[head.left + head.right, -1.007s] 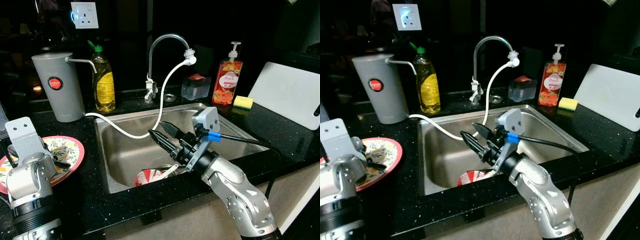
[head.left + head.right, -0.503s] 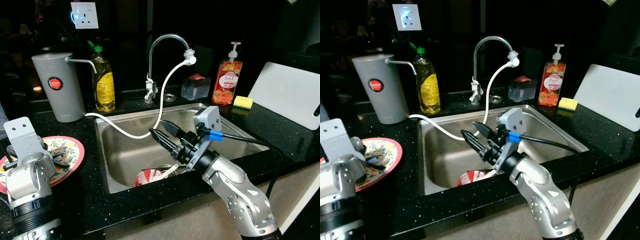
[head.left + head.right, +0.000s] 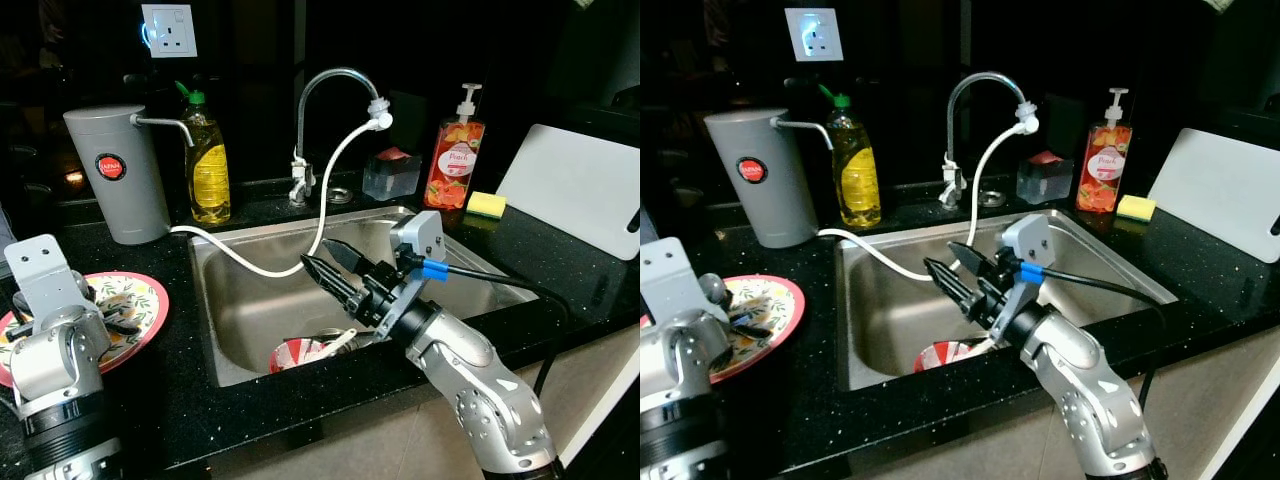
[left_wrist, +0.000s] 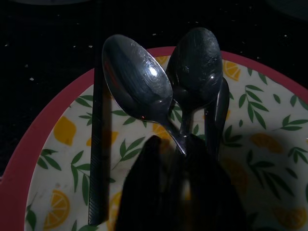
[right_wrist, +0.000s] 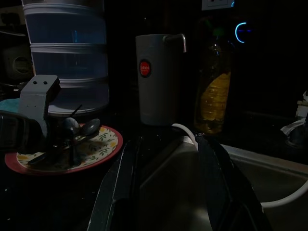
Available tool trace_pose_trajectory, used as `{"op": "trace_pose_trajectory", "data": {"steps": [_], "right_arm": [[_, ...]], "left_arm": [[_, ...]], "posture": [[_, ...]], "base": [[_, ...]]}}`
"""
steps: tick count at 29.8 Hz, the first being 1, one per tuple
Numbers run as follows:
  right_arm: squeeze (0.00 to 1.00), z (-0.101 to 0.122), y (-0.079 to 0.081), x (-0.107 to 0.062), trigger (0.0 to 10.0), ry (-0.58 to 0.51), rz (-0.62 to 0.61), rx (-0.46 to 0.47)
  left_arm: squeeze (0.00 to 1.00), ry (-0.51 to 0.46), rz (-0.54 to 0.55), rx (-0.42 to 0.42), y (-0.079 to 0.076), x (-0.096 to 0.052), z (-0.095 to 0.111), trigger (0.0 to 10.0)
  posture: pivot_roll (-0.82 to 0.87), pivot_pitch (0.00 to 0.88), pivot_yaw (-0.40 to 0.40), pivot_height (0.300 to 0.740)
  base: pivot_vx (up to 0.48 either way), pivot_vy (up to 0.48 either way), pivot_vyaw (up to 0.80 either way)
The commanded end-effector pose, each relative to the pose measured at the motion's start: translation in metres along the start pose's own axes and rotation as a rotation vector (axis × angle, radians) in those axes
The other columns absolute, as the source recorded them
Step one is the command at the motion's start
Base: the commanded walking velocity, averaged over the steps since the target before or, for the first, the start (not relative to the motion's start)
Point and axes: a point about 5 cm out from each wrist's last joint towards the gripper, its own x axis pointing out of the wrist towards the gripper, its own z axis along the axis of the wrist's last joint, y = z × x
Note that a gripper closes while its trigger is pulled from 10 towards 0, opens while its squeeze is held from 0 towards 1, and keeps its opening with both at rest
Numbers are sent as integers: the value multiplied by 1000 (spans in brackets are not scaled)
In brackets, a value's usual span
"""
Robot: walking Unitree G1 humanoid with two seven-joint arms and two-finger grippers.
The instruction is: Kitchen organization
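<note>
Nearest, at the counter's front left: left hand (image 4: 180, 192) over a red-rimmed lemon-print plate (image 3: 150, 300), its black fingers drawn together around the thin handles of two spoons (image 4: 139, 82). The spoon bowls lie side by side on the plate, touching; a dark flat utensil (image 4: 96, 159) lies beside them, parallel. The plate sits near the counter's front edge, with bare black counter (image 3: 190, 390) between it and the sink.

Centre: right hand (image 3: 330, 265) held above the steel sink (image 3: 250, 310), fingers spread, nothing between them, pointing toward the robot's left. Below it, in the basin's front corner, a red-and-white patterned bowl (image 3: 298, 354) lies close against the front wall. Open basin floor behind and to the left.

A white hose (image 3: 330, 190) runs from the curved faucet (image 3: 335, 85) down across the sink's back-left rim to a grey water dispenser (image 3: 118, 170).

Far edge, left to right: dispenser, yellow dish-soap bottle (image 3: 208, 165) just beside it, small clear container (image 3: 392, 175), peach hand-soap pump bottle (image 3: 455, 150), yellow sponge (image 3: 487, 204). A white cutting board (image 3: 580, 190) leans at the far right. Wall socket (image 3: 168, 30) above the dispenser.
</note>
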Motion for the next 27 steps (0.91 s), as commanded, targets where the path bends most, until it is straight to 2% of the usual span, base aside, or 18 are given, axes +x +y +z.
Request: {"op": "trace_pose_trajectory", "data": {"steps": [1,3,4,5,6,19,20,21,22,24,25,27], "right_arm": [[0,5,3,1,10000,-16,19,-1],[0,5,3,1,10000,-16,19,-1],[0,5,3,1,10000,-16,19,0],[0,5,3,1,10000,-16,19,1],[0,5,3,1,10000,-16,19,1],[0,5,4,1,10000,-20,22,4],[0,5,4,1,10000,-21,22,4],[0,5,4,2,10000,-21,22,3],[0,5,3,2,10000,-22,22,3],[0,5,3,2,10000,-22,22,3],[0,5,3,2,10000,-23,21,3],[0,5,3,2,10000,-23,21,3]], "left_arm": [[1000,2,8,-4,2,-1,-2,10000],[1000,10,11,-1,2,-1,-2,10000],[655,22,11,-1,3,0,-3,10000],[655,30,10,-1,3,0,-4,10000],[0,38,8,-3,3,1,-4,10000],[0,66,22,-5,6,3,-7,10000],[0,70,21,-9,6,4,-8,7451],[0,73,20,-11,6,4,-8,3529],[0,75,20,-13,6,4,-8,2667],[0,75,20,-13,6,4,-8,2667],[0,75,19,-16,6,4,-8,0],[0,75,19,-17,6,4,-9,0]], "posture": [[-48,28,5,740],[-47,30,6,740],[-46,30,6,740],[-46,29,6,740],[-46,29,7,740],[-42,19,11,740],[-42,18,12,740],[-42,18,12,740],[-42,18,12,740],[-42,18,12,740],[-41,13,11,740],[-41,13,11,740]], "base": [[0,0,0],[0,0,0],[0,0,0],[0,0,0],[0,0,0],[0,0,0],[0,0,0],[0,0,0],[0,0,0],[0,0,0],[0,0,0],[0,0,0]]}}
